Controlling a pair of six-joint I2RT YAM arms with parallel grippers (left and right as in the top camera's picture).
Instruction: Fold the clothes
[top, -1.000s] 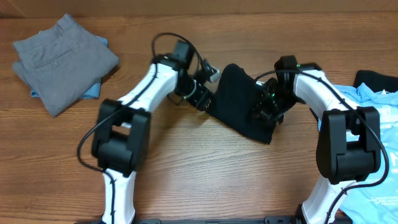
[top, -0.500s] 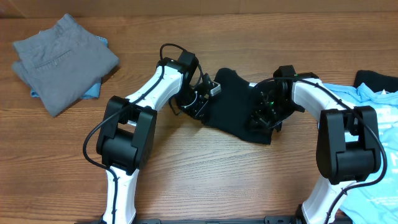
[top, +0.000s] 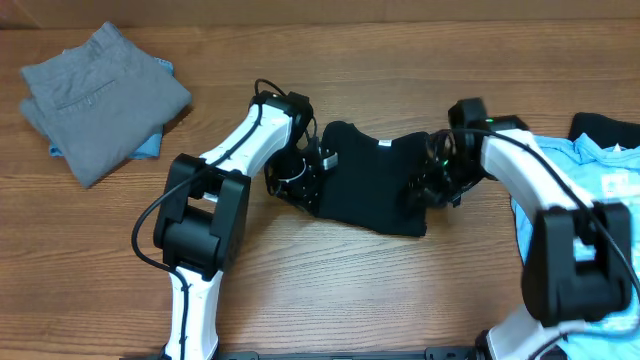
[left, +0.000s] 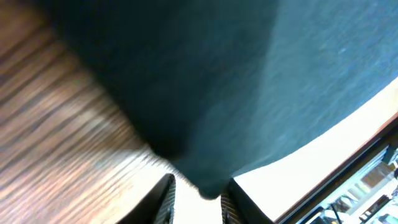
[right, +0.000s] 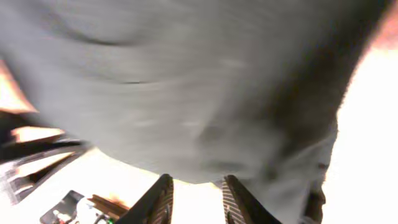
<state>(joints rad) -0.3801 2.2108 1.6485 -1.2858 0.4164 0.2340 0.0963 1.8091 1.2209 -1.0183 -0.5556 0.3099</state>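
Since the earlier frame the black T-shirt (top: 370, 185) has been drawn out wider and flatter between the two arms, and the left tool has dropped nearer the front edge of the desk (top: 300, 290).

Far left: grey trousers (top: 105, 95), folded and set aside, well apart from the work.

Left of centre: left tool (left: 199, 186), opening at the shirt's left edge. A tongue of black cloth lies loose by its parted fingers (left: 166, 199).

Centre: the shirt itself, between the arms at mid-desk. Whether its middle rests on the wood cannot be told.

Right of centre: right tool (right: 196, 183), its tips buried in cloth that hangs over the camera with light beneath. It is judged to be part open at the shirt's right edge.

Far right: light-blue tee (top: 600, 170), unfolded and waiting, partly under the right arm.

Handling: the shirt is judged light, limp and quite without stiffness. It will sag and crease wherever it is unsupported, and it is not fragile. A thin pinch may slip, so hold is best taken at a hem, shoulder seam or corner. The two grips should be kept well apart, so the cloth stays taut while it is laid down.
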